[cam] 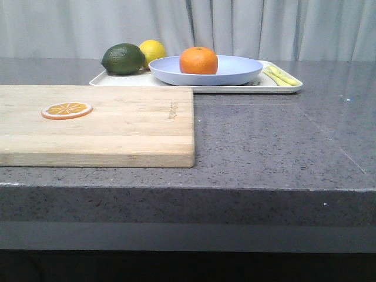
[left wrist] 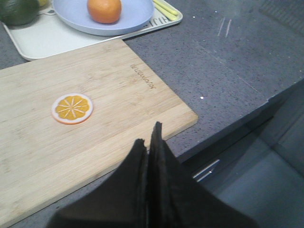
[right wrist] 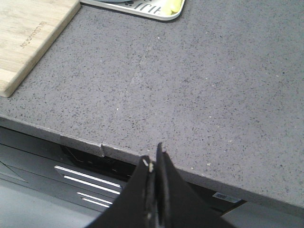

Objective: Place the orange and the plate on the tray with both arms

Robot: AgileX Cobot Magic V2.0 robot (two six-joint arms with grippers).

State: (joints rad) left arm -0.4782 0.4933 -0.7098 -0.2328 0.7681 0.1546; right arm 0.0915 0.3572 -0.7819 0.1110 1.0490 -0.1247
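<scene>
1. In the front view alone, one dark green avocado (cam: 123, 59) and one lemon (cam: 153, 51) are seen whole on the tray (cam: 117, 80); neither gripper is shown there.
2. One orange (cam: 198, 60) is seen resting in the one plate (cam: 235, 73), which lies on the tray.
3. One orange slice (left wrist: 72, 108) is seen on the one cutting board (left wrist: 109, 114).
4. The left gripper (left wrist: 148, 140) is shown pressed closed, holding nothing, over the board's near edge.
5. The right gripper (right wrist: 154, 161) is likewise closed and empty, over the countertop (right wrist: 199, 85) edge.
</scene>
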